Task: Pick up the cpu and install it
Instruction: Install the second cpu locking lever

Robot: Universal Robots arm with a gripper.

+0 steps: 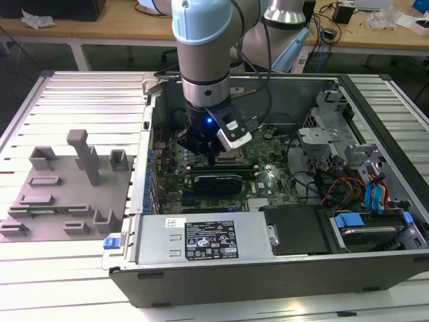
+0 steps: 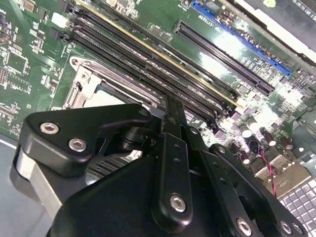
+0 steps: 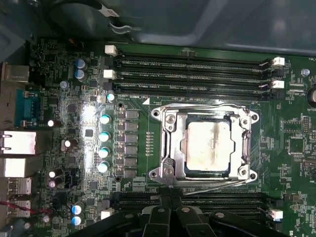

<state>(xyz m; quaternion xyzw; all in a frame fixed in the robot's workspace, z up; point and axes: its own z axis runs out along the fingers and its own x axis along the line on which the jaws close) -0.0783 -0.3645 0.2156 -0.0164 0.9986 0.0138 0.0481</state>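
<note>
One arm is what I'm driving, and in the exterior view it reaches down into the open computer case point(image 1: 375, 268), its gripper point(image 1: 209, 155) hanging low over the green motherboard point(image 1: 265, 181), close to the board near the middle of the case.

From the first wrist view I've got a clean look straight down: the cpu point(image 3: 209, 147) sits inside the socket frame point(image 3: 206, 146), its silvery top smeared and dull, the metal bracket closed around its edges and the wire levers running along the frame's sides. The chip lies flat, level with the frame. The gripper's black linkage point(image 3: 170, 222) pokes in at the picture's edge, just past the row of dark memory slots point(image 3: 197, 200) that lies between it and the socket, so the chip is near the tool but not touching it.

In the second wrist view the fingers point(image 2: 173, 163) look pressed together into one narrow blade with nothing between them. Beyond the fingertip I catch a corner of the socket frame point(image 2: 86, 84) and a sliver of pale chip point(image 2: 106, 98), beside the long memory slots point(image 2: 148, 64).

Off on the exterior view's left, a grey fixture tray point(image 1: 67, 194) rests on the ribbed table point(image 1: 87, 94), well apart from the arm.
</note>
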